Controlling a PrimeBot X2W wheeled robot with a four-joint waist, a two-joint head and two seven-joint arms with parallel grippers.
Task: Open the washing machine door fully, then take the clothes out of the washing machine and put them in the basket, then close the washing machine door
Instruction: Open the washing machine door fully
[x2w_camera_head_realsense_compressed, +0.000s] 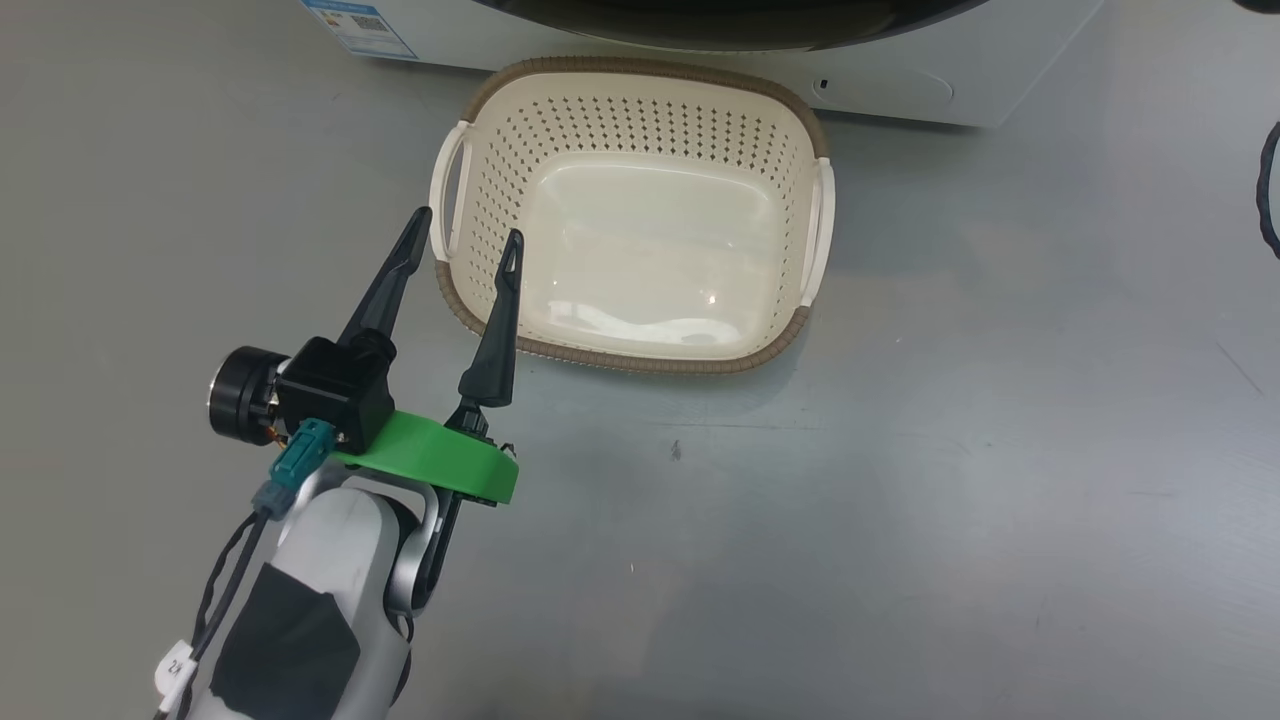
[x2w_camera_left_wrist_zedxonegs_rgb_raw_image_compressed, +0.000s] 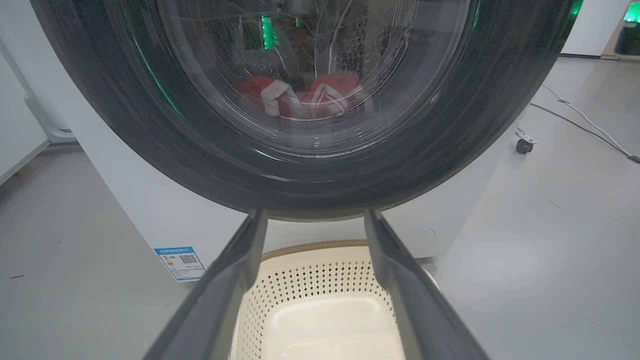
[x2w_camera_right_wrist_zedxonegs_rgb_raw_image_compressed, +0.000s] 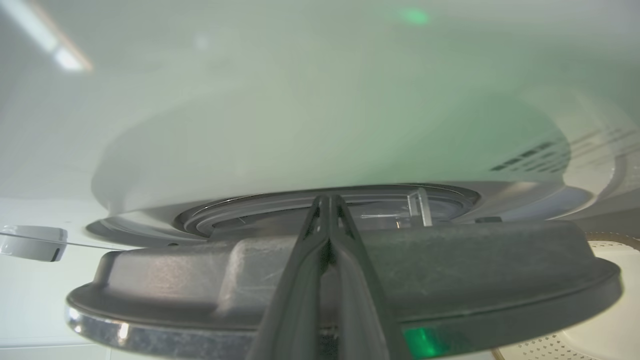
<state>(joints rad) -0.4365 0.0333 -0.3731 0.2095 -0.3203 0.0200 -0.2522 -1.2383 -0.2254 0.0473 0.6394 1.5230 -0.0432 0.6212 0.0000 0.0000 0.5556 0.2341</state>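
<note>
Your one small cream perforated plastic basket with the brown woven-look rim (x2w_camera_head_realsense_compressed: 640, 362) sits on the grey floor (x2w_camera_head_realsense_compressed: 900, 500), just in front of the big white front-loading washing machine (x2w_camera_head_realsense_compressed: 900, 85). Its glossy bottom is bare.

The clothes (x2w_camera_left_wrist_zedxonegs_rgb_raw_image_compressed: 300, 97) are in the drum. Through the glass you can see two bright red humps with white trim, and how many garments that makes you cannot tell.

By count you have one machine, one large round glossy black door with a domed clear window (x2w_camera_left_wrist_zedxonegs_rgb_raw_image_compressed: 320, 165), one blue sticker (x2w_camera_left_wrist_zedxonegs_rgb_raw_image_compressed: 180, 262), one basket and two tools.

Your left tool (x2w_camera_head_realsense_compressed: 470, 224) hangs above the basket's left edge with its two dark fingers well apart, gripping nothing.

The left wrist view gives you the drum's contents, with the basket wall (x2w_camera_left_wrist_zedxonegs_rgb_raw_image_compressed: 310, 280) between the fingers of the left tool (x2w_camera_left_wrist_zedxonegs_rgb_raw_image_compressed: 315, 215). The head view catches just the door's lower edge (x2w_camera_head_realsense_compressed: 720, 25) and the machine's base.

The right wrist view gives you the right tool (x2w_camera_right_wrist_zedxonegs_rgb_raw_image_compressed: 327, 200), fingers pressed together with nothing between them, lying across the door's dark grey chrome-edged rim (x2w_camera_right_wrist_zedxonegs_rgb_raw_image_compressed: 200, 280). A corner of the basket (x2w_camera_right_wrist_zedxonegs_rgb_raw_image_compressed: 607, 325) shows at the lower right there.
</note>
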